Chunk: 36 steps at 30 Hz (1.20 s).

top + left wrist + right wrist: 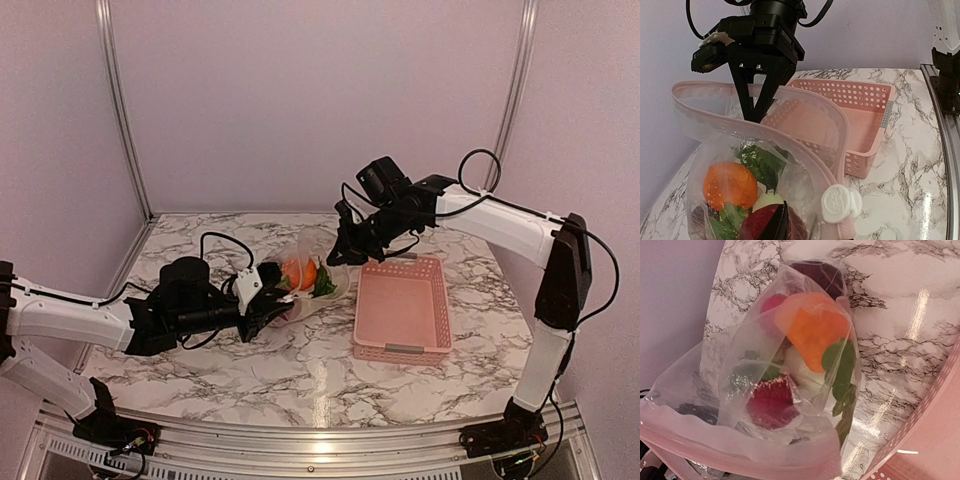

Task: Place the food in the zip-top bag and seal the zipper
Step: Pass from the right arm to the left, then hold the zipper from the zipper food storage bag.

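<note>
Several foods (730,185) — orange, green, dark red — lie inside the bag (685,375), mid-frame from above. Its near end is met by the left gripper (266,292); a grip cannot be told. The zipper (705,86) is pinched at its far lip by the clenched right gripper (754,114), propping the mouth open. Bare table (250,370) is left lower-centre; the basket (402,350) crowds the right.

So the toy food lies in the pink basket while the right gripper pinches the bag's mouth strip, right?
No: the toy food lies inside the clear zip-top bag; the pink basket holds nothing, as the left wrist view shows. The right gripper does pinch the mouth strip.
</note>
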Each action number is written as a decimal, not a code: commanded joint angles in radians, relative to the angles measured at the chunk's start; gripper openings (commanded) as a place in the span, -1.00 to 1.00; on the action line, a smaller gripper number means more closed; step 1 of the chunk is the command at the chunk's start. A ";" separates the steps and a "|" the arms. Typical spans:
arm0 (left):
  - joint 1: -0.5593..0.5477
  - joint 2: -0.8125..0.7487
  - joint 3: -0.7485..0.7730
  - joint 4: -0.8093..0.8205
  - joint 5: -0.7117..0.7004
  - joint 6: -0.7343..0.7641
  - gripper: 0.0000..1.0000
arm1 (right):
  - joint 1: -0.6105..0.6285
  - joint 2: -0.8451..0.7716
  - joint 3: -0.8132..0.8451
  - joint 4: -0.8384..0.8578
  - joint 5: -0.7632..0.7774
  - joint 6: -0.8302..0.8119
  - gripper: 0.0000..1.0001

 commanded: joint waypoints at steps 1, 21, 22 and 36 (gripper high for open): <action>-0.008 0.015 -0.015 0.077 -0.061 0.009 -0.56 | -0.009 -0.032 -0.009 0.013 -0.012 0.009 -1.00; -0.010 -0.223 0.247 -0.480 -0.144 -0.152 -1.00 | -0.067 -0.206 0.176 -0.049 0.018 -0.081 -0.07; -0.010 -0.219 0.300 -0.546 -0.148 -0.177 -1.00 | -0.066 -0.206 0.194 -0.051 0.008 -0.112 -0.06; -0.008 -0.128 0.508 -0.741 0.060 -0.184 -1.00 | 0.011 -0.193 0.211 0.053 -0.235 -0.457 -0.02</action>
